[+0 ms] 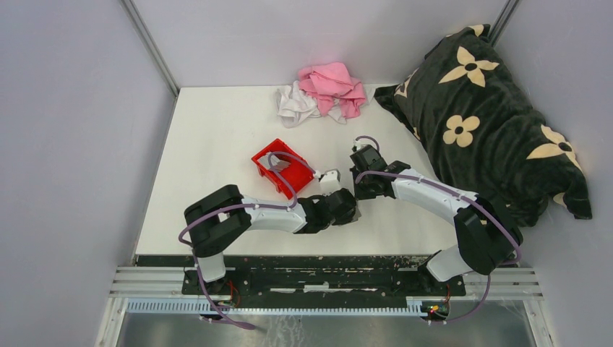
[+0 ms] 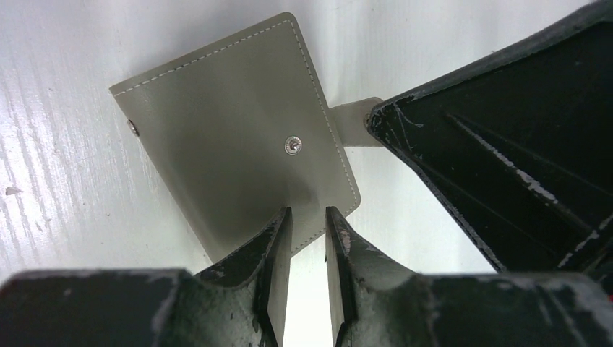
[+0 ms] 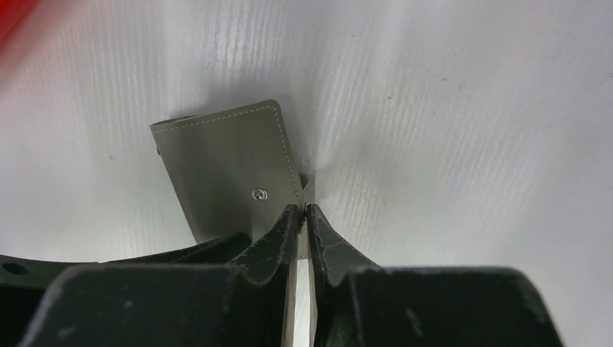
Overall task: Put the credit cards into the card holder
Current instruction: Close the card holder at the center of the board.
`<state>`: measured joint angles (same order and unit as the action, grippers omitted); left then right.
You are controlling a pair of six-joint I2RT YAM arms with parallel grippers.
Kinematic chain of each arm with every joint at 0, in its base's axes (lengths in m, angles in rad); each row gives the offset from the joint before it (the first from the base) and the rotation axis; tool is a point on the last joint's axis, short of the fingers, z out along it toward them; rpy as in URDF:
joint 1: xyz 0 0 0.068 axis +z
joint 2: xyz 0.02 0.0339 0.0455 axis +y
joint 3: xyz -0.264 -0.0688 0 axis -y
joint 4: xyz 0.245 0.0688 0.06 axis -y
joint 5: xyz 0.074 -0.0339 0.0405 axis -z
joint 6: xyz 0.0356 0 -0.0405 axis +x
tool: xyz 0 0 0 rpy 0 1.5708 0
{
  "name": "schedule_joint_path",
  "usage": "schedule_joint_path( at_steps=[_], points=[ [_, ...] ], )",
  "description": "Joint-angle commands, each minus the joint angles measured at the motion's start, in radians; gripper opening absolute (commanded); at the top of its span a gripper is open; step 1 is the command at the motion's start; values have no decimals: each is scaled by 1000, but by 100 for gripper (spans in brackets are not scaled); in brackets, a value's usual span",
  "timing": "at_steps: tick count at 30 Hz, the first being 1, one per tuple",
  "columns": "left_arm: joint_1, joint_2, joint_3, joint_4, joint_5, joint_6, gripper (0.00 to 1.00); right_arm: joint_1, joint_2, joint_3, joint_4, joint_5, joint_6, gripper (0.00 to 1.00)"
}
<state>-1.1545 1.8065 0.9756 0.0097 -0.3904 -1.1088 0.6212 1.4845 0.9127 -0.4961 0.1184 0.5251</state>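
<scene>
left hand (image 2: 307, 215) is released, its fingers a little apart and empty, tips over the near corner of the wallet (image 2: 231, 130). can't tell if they press on it. right hand (image 3: 303, 210) is clenched on a thin pale strip (image 2: 353, 124) right at the wallet's side edge. could be a card going in, could be the wallet's own tab, honestly can't tell.

the wallet lies flat on the white surface (image 2: 58, 181) between the two hands, stitched outer face and snap up, just beside the red bin (image 1: 298, 176). there's a grey bit (image 1: 273, 165) in the bin, maybe the cards, too small to say.

progress-wise i'd call it early: no card is visibly tucked in, so at best the first one is at the slot and the rest are left to do.
</scene>
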Motion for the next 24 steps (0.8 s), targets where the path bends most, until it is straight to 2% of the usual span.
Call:
schedule_joint_path(
  at_steps=[1, 9, 24],
  points=[
    [-7, 23, 8, -87, -24, -29, 35, -3, -14, 46, 9, -23, -9, 10],
    [-7, -61, -14, -120, -69, -24, 42, 2, 4, 46, 25, -40, -2, 5],
    [-7, -173, -46, -42, -99, 16, 47, 17, 33, 67, 29, -37, -6, 2]
  ],
)
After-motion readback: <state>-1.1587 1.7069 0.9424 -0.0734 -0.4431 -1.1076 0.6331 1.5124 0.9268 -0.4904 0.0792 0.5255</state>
